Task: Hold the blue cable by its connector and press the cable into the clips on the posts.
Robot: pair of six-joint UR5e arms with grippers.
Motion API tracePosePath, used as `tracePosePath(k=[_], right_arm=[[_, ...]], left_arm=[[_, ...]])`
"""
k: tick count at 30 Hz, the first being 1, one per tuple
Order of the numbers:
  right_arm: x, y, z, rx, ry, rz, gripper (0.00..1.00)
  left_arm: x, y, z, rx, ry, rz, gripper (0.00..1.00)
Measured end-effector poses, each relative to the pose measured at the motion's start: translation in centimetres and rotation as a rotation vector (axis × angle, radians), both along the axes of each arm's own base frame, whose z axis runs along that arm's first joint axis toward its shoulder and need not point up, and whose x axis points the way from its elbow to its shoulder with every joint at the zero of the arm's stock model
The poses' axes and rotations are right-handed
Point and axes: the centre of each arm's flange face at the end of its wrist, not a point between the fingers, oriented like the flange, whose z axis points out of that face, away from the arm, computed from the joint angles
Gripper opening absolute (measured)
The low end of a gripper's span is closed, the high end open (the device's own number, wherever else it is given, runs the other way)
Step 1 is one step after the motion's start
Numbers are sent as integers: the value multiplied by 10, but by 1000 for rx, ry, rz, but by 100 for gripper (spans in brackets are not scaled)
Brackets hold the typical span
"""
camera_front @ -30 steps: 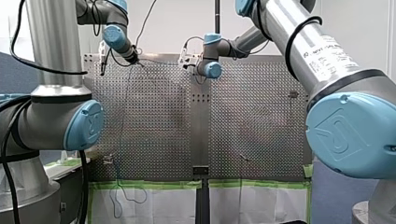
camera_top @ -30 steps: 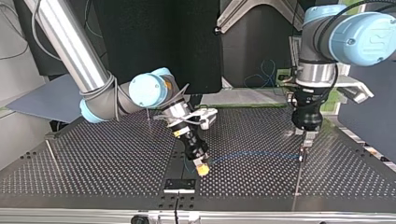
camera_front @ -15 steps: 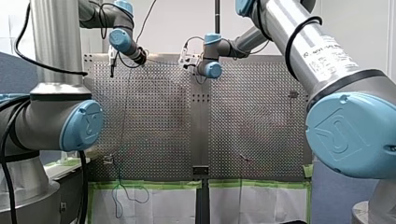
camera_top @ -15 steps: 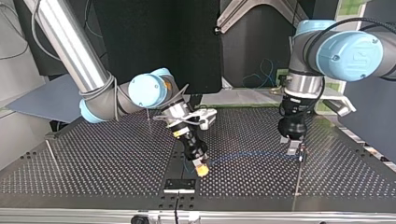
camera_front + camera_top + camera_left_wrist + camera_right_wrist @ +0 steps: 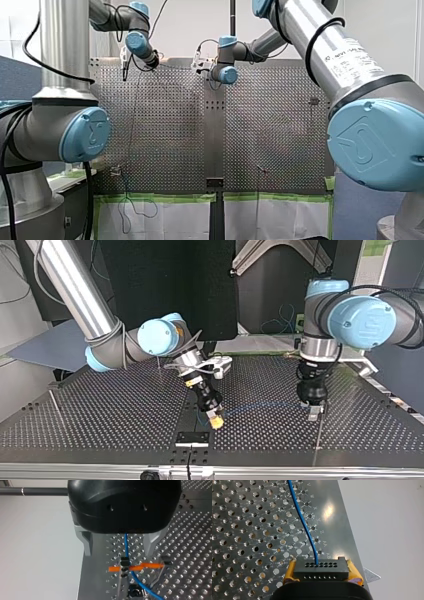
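My right gripper (image 5: 322,574) has its yellow-padded fingers (image 5: 288,573) clamped on the black connector (image 5: 321,567). The blue cable (image 5: 304,523) runs over the perforated counter (image 5: 244,535) to my left gripper (image 5: 119,552). Its metal fingers (image 5: 87,542) stand apart and empty, astride the cable, which seems seated in a clip (image 5: 124,562).

Silver arm tubes (image 5: 70,285), light-blue joint caps (image 5: 372,145), black cables (image 5: 22,47), yellow-padded fingers (image 5: 289,573)

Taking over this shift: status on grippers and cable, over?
Right gripper shut on connector. Left gripper open, straddling blue cable, clip just ahead. No obstruction seen.
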Motion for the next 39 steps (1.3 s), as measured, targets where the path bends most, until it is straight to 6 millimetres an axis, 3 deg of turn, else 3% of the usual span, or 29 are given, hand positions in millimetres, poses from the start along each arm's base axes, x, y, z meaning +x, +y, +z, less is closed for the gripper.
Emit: tracePosePath(k=[6,14,36,38,39], right_arm=[[0,0,0,-1,-1,0,0],[0,0,0,0,0,1,0],[0,0,0,-1,0,3,0],[0,0,0,0,1,3,0],[0,0,0,0,1,3,0]], left_arm=[[7,-2,0,-2,-6,16,100],[24,-9,-18,-8,9,8,100],[31,-9,-14,-19,-41,25,100],[31,-9,-13,-19,-47,28,68],[31,-8,-13,-18,-49,32,68]])
